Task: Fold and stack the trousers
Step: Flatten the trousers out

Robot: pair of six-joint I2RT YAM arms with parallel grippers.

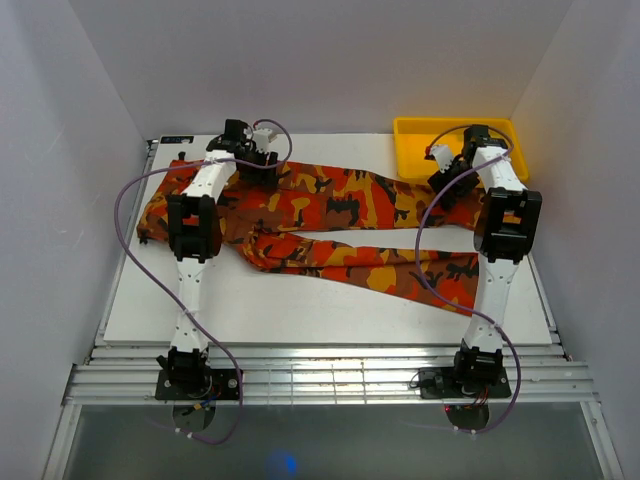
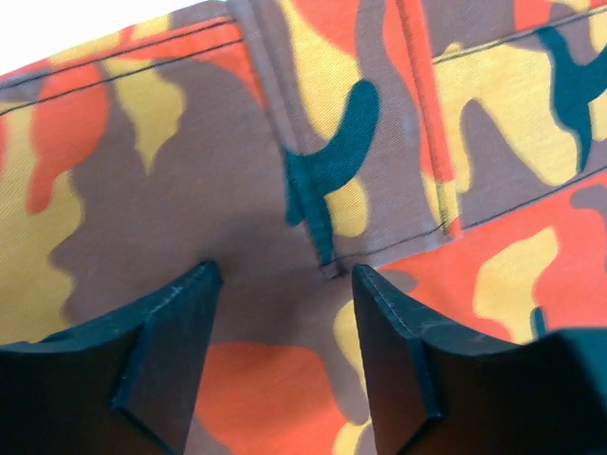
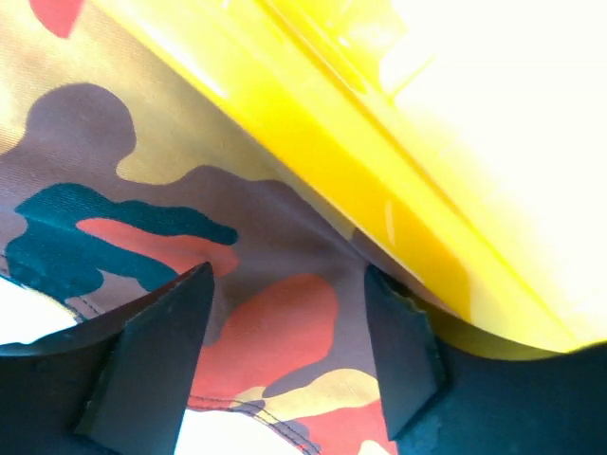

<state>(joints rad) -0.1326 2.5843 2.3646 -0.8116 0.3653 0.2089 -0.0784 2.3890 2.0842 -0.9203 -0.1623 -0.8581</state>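
Here, on the flat white bench (image 1: pixel 300 310), the left claw (image 2: pixel 285 275) hangs wide open over the waistband end of the orange, red, yellow, brown and black camouflage fabric trousers (image 1: pixel 340 200). Its fingers straddle what looks like the corner of a stitched panel. The trousers lie spread out, waist at the left, both legs running right in a narrow V, rumpled at the crotch. The right claw (image 3: pixel 289 275), also wide open, hovers over the far leg's end, where the yellow plastic tray (image 1: pixel 415 128) crowds close.

White-and-black left arm (image 1: pixel 190 290) and right arm (image 1: pixel 492 290) reach forward (wrists tipped down); black left gripper (image 2: pixel 285 275) and right gripper (image 3: pixel 289 275) gape.
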